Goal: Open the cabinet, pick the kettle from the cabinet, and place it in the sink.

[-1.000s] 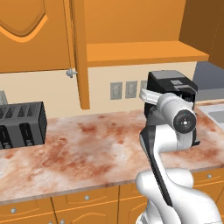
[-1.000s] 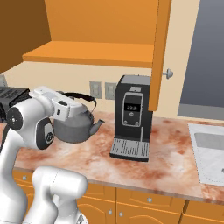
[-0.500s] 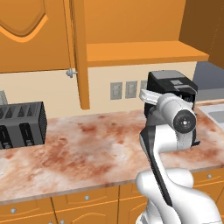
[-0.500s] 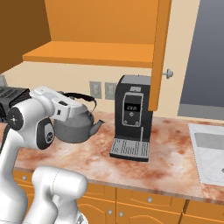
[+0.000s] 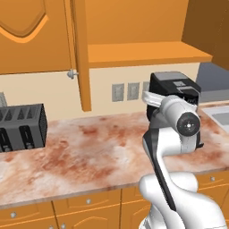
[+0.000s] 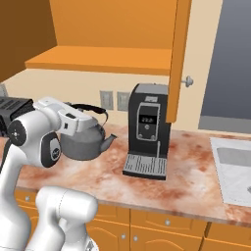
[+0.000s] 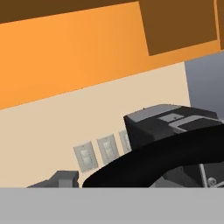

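The grey kettle (image 6: 86, 142) is left of the coffee machine, low over the marble counter (image 6: 186, 181). My gripper (image 6: 82, 116) is shut on its thin black arched handle (image 6: 91, 108), which crosses the hand view as a dark band (image 7: 170, 159). In the left base view my own arm hides the kettle. The cabinet stands open, with its door (image 6: 177, 59) swung out and a bare shelf (image 6: 103, 59) behind it. From the left side I see the door (image 5: 78, 53) and shelf (image 5: 147, 51) too. The sink (image 6: 238, 169) lies at the far right, well away from the kettle.
A black coffee machine (image 6: 147, 130) stands on the counter between the kettle and the sink, close to the kettle's spout. A dark toaster (image 5: 20, 125) sits at the far left. Wall outlets (image 5: 125, 91) are on the backsplash. Base cabinets (image 6: 166, 223) run under the counter.
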Available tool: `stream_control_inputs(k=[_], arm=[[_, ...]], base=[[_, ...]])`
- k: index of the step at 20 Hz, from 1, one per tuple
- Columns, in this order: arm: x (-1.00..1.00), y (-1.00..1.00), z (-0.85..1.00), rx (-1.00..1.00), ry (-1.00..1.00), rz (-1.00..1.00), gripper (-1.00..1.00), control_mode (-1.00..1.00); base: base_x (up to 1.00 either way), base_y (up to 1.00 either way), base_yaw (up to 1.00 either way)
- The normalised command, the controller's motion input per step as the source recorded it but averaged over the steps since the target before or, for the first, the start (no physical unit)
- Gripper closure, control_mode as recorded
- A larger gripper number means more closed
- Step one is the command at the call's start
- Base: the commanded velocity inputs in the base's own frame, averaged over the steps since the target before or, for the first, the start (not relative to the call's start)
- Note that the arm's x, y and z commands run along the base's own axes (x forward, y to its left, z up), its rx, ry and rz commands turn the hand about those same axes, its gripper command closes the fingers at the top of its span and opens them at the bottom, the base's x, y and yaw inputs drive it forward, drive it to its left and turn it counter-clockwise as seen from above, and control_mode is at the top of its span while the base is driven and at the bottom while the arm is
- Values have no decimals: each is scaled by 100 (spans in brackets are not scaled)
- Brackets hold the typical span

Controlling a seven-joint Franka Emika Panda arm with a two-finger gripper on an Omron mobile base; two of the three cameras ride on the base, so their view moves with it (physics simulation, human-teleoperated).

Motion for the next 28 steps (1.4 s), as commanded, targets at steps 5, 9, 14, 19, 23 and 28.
stream_control_inputs(k=[5, 9, 14, 19, 23, 28], arm=[[0, 0, 0, 0, 0, 0, 100, 100], [0, 0, 0, 0, 0, 0, 100, 100], [0, 0, 0, 0, 0, 0, 100, 100], [0, 0, 0, 0, 0, 0, 100, 100], [0, 0, 0, 0, 0, 0, 100, 100], [0, 0, 0, 0, 0, 0, 100, 100]], base=[[-51, 0, -10], [-54, 0, -10], [-56, 0, -7], [-53, 1, -5], [-18, -21, 0], [-9, -57, 0]])
